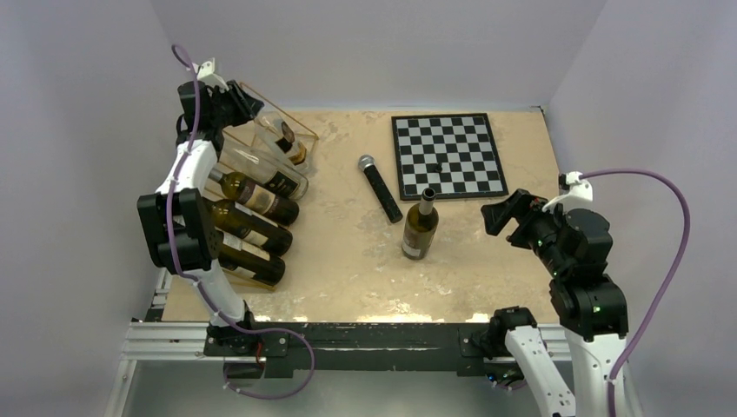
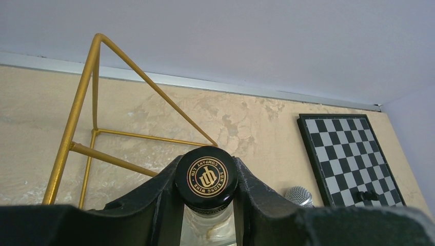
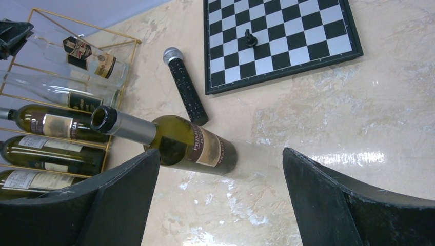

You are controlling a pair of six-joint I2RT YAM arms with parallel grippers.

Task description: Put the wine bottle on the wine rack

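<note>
Left jaws — seemingly tight — round capped bottle (image 2: 206,177) on wine rack (image 2: 74,118).

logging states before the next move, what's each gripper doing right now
Left gripper: closed on the neck of the clear bottle.
Right gripper: open, holding nothing.

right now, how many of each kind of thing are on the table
wine bottles: 6 (5 lying on the rack, 1 standing on the table)
wine rack: 1
microphone: 1
chessboard: 1
chess piece: 1
total: 10
</note>
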